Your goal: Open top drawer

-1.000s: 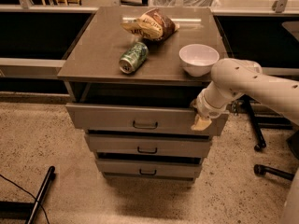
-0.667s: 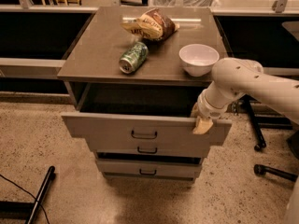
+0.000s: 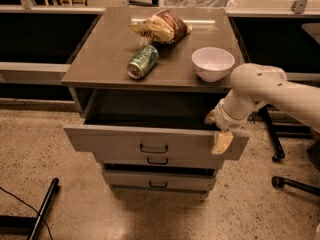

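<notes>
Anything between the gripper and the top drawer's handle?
Nothing. In the camera view, only bare grey front runs from the gripper, at the right end of the open top drawer, to the handle at its centre.

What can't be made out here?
- Top drawer inside: camera view, near floor hidden behind its own front; the rest is in shadow.
- Gripper, at the drawer's right front edge: its far side is hidden by the drawer front.
- Arm: cut off by the right edge.
- Can label: too blurred to read.
</notes>
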`<move>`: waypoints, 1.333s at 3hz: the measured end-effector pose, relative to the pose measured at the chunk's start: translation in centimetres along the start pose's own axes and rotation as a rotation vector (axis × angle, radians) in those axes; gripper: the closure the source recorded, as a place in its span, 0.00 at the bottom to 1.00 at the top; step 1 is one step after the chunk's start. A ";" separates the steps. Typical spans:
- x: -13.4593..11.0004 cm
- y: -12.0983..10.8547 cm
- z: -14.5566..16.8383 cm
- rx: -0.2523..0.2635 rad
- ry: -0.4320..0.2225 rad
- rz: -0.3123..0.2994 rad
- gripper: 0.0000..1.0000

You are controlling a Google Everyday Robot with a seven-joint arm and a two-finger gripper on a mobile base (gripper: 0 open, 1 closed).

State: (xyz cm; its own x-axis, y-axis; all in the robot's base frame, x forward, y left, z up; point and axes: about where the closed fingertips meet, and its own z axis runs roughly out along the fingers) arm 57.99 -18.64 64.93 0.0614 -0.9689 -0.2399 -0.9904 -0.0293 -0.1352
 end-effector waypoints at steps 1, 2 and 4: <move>0.0 0.0 0.0 0.000 0.000 0.000 0.00; 0.0 0.0 0.0 0.000 0.000 0.000 0.00; -0.3 3.8 1.4 -0.078 0.031 0.023 0.19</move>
State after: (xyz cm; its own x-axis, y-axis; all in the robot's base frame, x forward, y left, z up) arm 54.41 -18.13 63.14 0.0358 -0.9767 -0.2118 -0.9982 -0.0249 -0.0544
